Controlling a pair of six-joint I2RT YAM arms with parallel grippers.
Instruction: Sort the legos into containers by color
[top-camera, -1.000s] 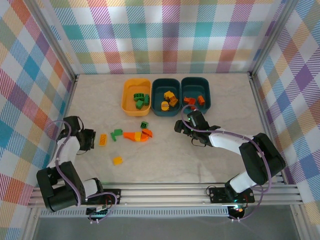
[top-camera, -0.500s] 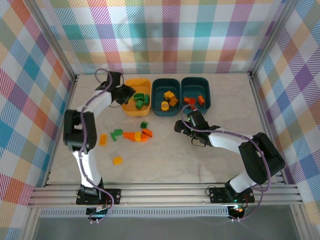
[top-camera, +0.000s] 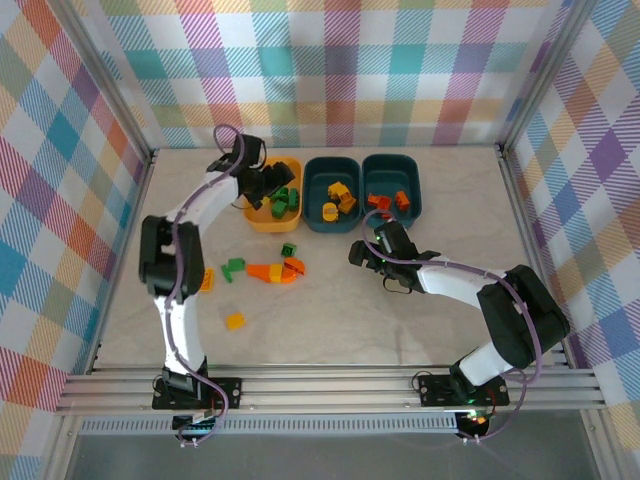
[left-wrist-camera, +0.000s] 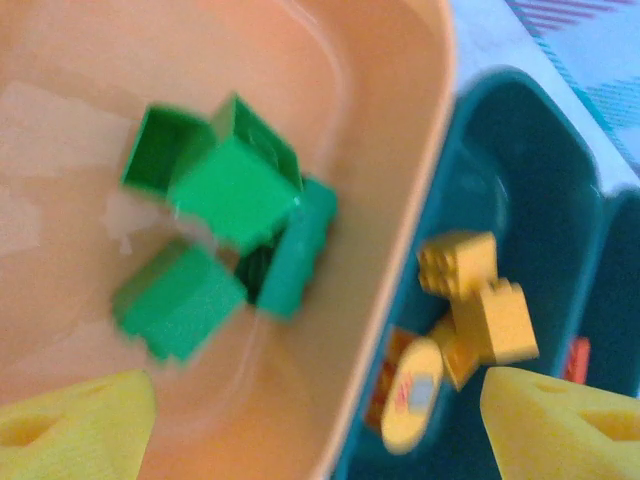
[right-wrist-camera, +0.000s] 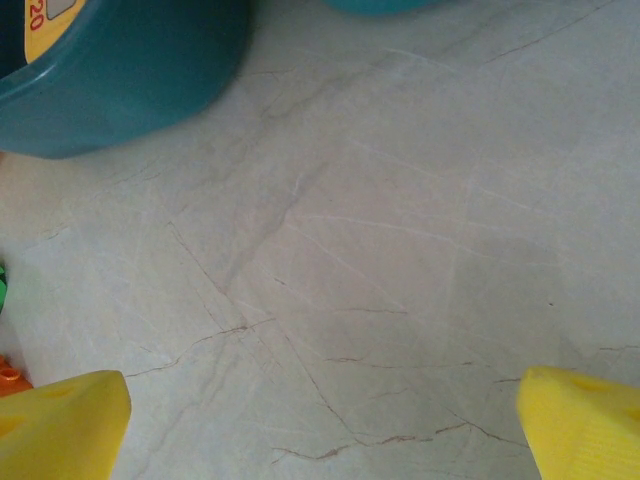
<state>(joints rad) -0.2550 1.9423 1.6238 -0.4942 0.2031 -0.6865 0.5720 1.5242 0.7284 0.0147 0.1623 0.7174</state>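
My left gripper (top-camera: 268, 182) hangs open over the yellow-orange bin (top-camera: 258, 216), with nothing between its yellow fingertips (left-wrist-camera: 70, 430). Below it lie several green legos (left-wrist-camera: 230, 185) on the bin's floor (left-wrist-camera: 90, 70). The middle teal bin (top-camera: 318, 172) holds yellow legos (left-wrist-camera: 480, 300); the right teal bin (top-camera: 412, 172) holds orange-red ones (top-camera: 388, 201). My right gripper (top-camera: 358, 255) stands open over bare table (right-wrist-camera: 330, 250), in front of the teal bins. Loose on the table lie green legos (top-camera: 234, 267) (top-camera: 289, 249), orange-red ones (top-camera: 268, 272) and yellow ones (top-camera: 235, 321).
Aluminium rails and plaid walls close in the table on the left, back and right. A yellow lego (top-camera: 207, 281) lies partly under the left arm's forearm. A teal bin's wall (right-wrist-camera: 120, 70) stands close to my right gripper at upper left.
The left arm swung from the near left of the table up to the yellow-orange bin and now reaches further over it. The right arm and loose legos have not moved.
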